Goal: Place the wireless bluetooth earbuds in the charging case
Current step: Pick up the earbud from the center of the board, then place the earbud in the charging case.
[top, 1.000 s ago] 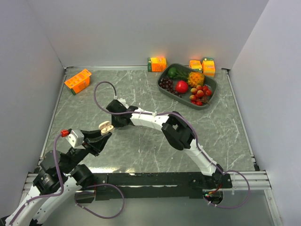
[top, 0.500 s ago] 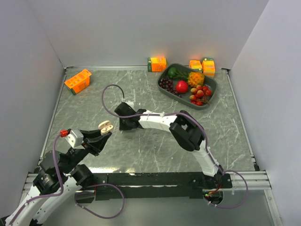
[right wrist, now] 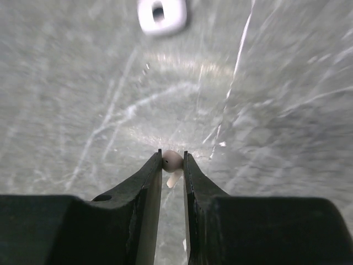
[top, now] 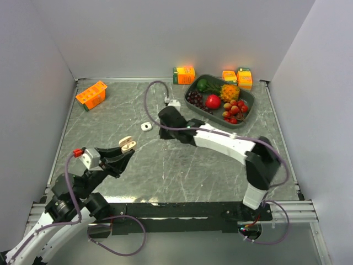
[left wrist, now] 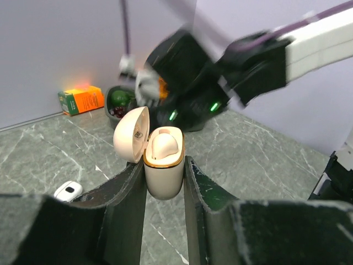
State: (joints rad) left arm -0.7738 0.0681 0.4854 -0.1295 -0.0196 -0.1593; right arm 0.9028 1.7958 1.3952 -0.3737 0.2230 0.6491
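High overhead, 2 close wrist views, shared white case (top: 145, 126)

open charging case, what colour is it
Beige charging case, gold rim; best in left wrist view.

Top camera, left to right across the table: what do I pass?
Orange box → beige case → white case → carton → fruit tray.

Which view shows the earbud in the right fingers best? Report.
Right wrist view: the earbud pinched between the right fingers, close up. Top view hides it under the right arm; left wrist view shows only that blurred arm.
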